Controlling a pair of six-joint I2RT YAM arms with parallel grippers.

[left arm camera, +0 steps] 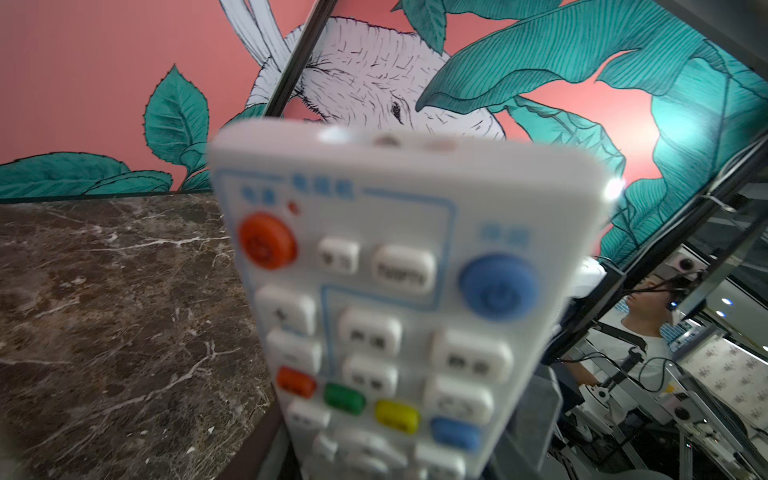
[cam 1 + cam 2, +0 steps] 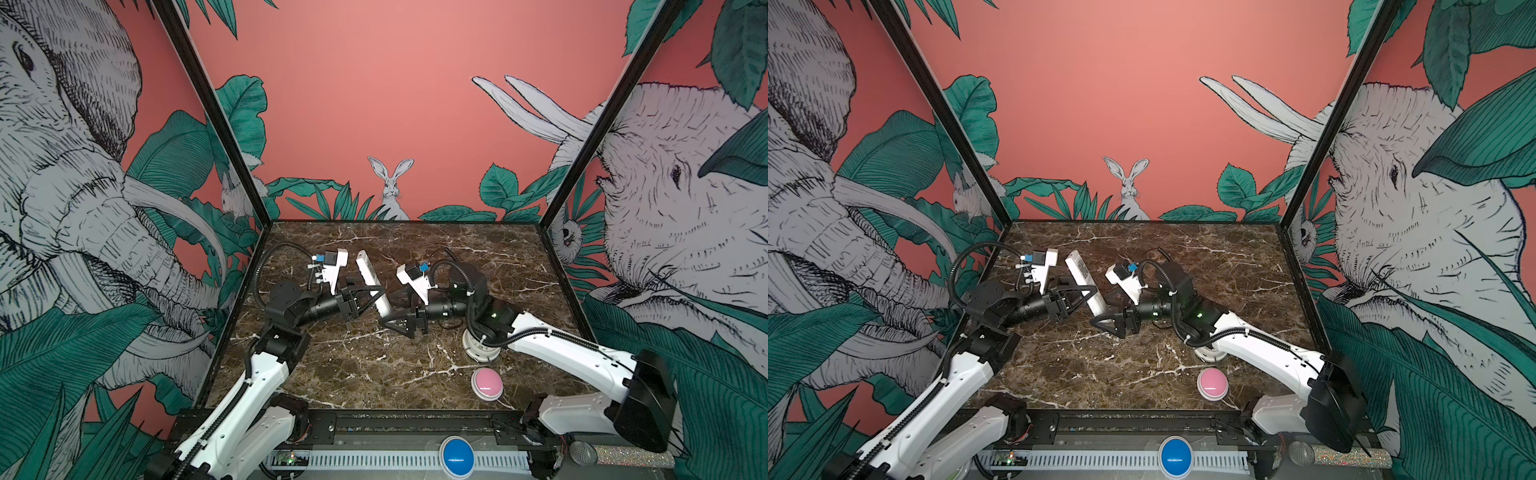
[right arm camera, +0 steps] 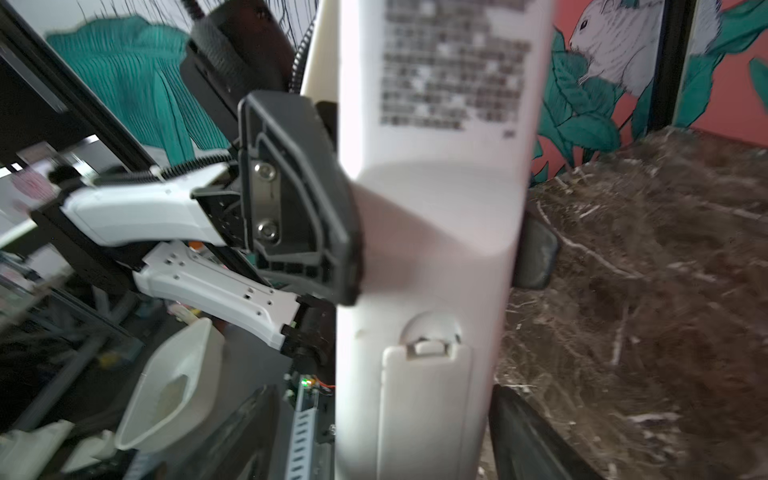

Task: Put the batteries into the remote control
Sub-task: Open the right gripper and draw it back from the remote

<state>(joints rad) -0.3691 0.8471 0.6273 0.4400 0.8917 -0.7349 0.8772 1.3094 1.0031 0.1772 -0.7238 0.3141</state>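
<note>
Left wrist view showed the remote control [image 1: 395,311] close up and blurred: slim white matte plastic with rounded corners, soft white rectangular keys, one round orange button, one round blue button, a row of red, green, yellow and blue keys, and thin blue outlines. In both top views it hung tilted over the brown, white-veined marble table [image 2: 374,374], near the middle. I could not tell whether its lower end touched the marble. My left gripper [image 2: 376,291] was clamped across its middle. In the right wrist view its black plastic fingers [image 3: 299,199] pressed both long edges. That view showed the plain back, a sticker [image 3: 449,70] of grey print, and the battery cover [image 3: 424,407] closed, with its latch tab in an arched notch. My right gripper [image 2: 388,311] stood wide at the lower end, jaws either side, gripping nothing. A glossy pink dome button [image 2: 487,384] sat near the front edge.
</note>
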